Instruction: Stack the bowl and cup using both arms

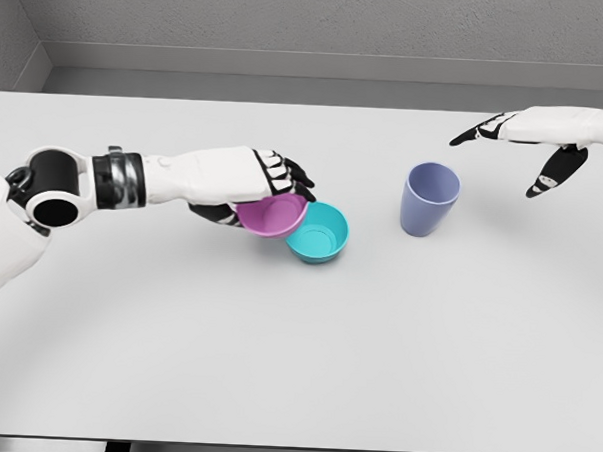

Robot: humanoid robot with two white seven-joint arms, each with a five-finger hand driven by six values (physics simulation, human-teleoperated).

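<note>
Pink bowl (pixel 272 214) gripped by left fingers (pixel 284 171), rim part-hidden | right fingers (pixel 554 172) spread

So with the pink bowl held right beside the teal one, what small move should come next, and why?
Probably shift the left hand slightly rightward and lower, centring the pink bowl over the teal bowl. The pink bowl is gripped and tilted, overlapping only the teal rim's left edge, not nested.
</note>
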